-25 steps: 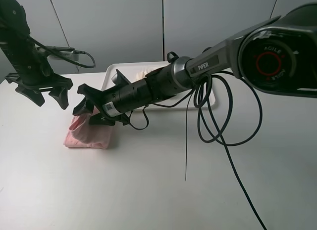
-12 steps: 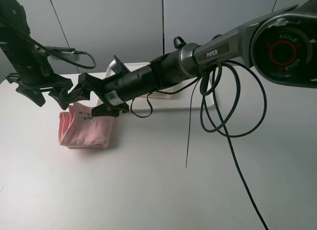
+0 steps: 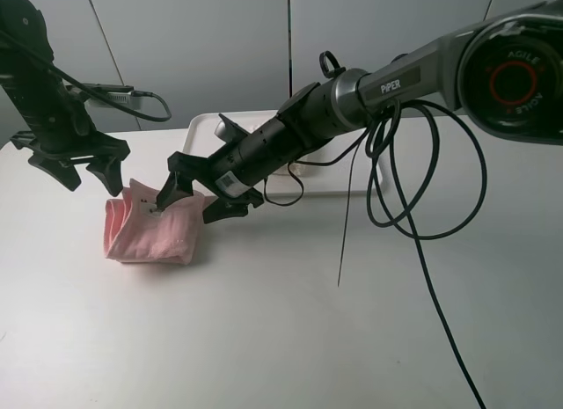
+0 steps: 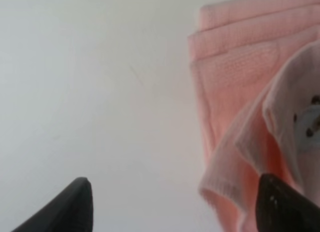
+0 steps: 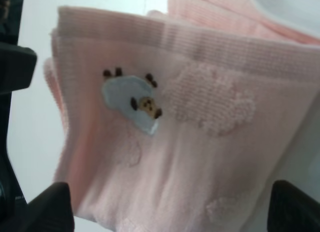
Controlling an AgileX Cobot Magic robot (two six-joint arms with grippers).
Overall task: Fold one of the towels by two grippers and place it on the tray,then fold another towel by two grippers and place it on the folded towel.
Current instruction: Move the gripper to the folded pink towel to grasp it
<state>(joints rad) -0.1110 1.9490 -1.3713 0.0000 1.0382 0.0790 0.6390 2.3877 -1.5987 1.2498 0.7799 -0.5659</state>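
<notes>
Pink towel (image 3: 149,233) folded on the white table (image 3: 264,339), two open grippers close by.

Soft and light, floppy, easy to bunch up and slip loose; best pinched at the thick folded edge or the corners, one gripper on each side. One pink towel here, lying to the left of the tray (image 3: 369,176) and not in it, with a small blue sheep patch (image 5: 132,102) on top. Something pale in the tray, maybe a second towel, too hidden to count. Right gripper (image 3: 201,196) spread wide over the towel's far corner, holding nothing. Left gripper (image 3: 77,171) spread wide too, just above the towel's left side, empty. One tray, two arms.
</notes>
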